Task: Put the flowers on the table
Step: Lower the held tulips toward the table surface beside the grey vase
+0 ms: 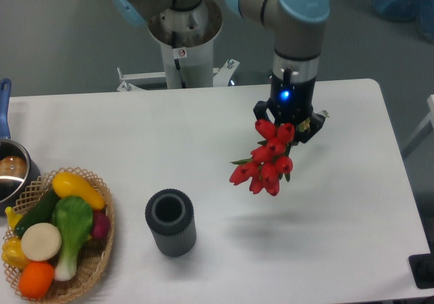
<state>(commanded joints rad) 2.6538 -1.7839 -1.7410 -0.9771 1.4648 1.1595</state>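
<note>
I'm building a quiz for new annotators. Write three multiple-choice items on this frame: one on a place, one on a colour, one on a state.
1. Where are the flowers?
A. Standing in the grey vase
B. Lying in the wicker basket
C. Held by the end effector above the table

2. What colour are the flower buds?
A. Red
B. Yellow
C. White

3. What is in the grey vase?
A. Flower stems
B. Nothing visible through its open mouth
C. A toy vegetable

Answers:
1. C, the bunch hangs from the end effector and a soft shadow lies on the table below it.
2. A, every bud in the bunch is red.
3. B, its mouth shows only a dark hollow, while the toy vegetables sit in the wicker basket to its left.
</note>
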